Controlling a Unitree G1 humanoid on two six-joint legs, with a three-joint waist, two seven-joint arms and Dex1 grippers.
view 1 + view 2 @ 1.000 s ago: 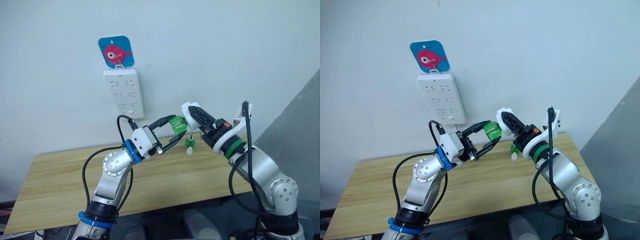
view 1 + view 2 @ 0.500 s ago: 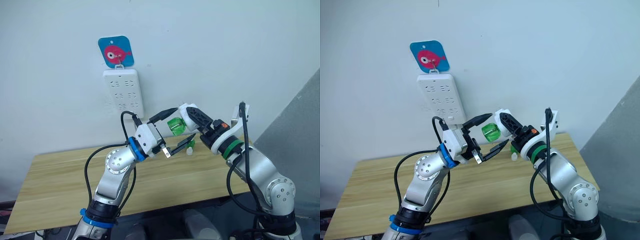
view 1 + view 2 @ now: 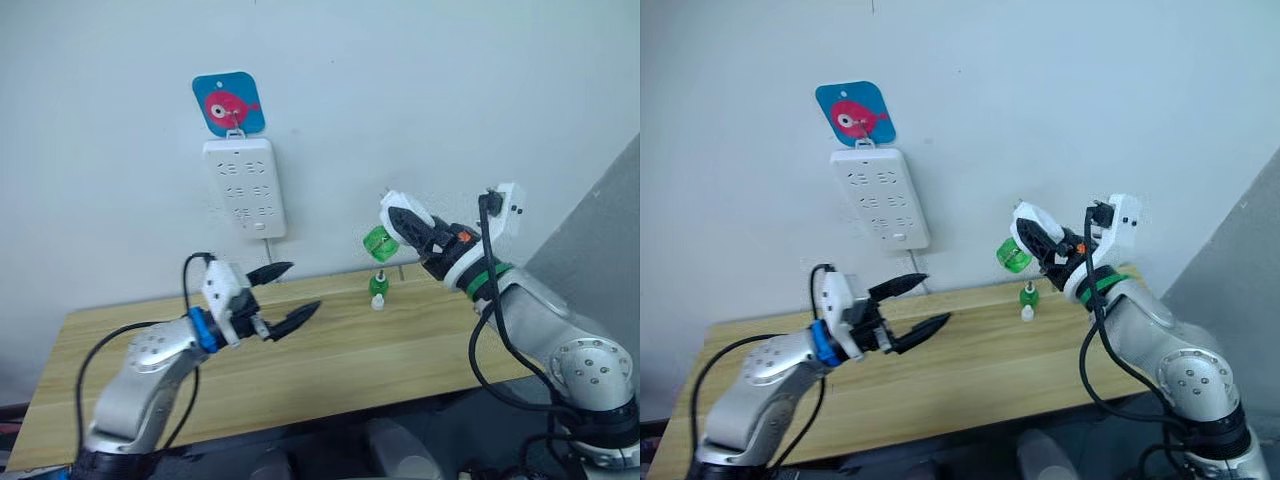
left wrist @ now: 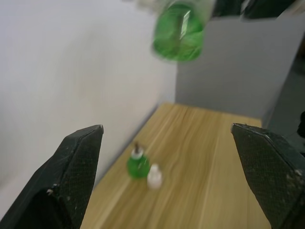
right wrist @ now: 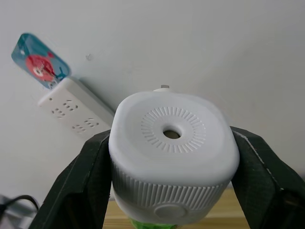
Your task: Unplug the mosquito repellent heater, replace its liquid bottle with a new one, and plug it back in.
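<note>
My right gripper [image 3: 402, 224] is shut on the white mosquito repellent heater [image 3: 398, 214], held in the air near the wall, above the table's back right. A green liquid bottle [image 3: 377, 243] hangs from the heater's lower end. In the right wrist view the heater's vented face [image 5: 174, 148] sits between my two black fingers [image 5: 78, 186]. A second green bottle [image 3: 379, 284] stands on the table below, with a small white cap [image 3: 378, 301] beside it. My left gripper [image 3: 300, 288] is open and empty over the table's middle, well to the left of both bottles.
A white power strip [image 3: 245, 188] hangs on the wall under a blue fish hook [image 3: 229, 103], up and left of the heater. The wooden table [image 3: 120, 360] has a grey panel [image 3: 610, 230] at its right end.
My left gripper, which was around the green bottle on the heater, has opened and drawn back to the left and down. The right arm has moved the heater and bottle only a little to the right.
</note>
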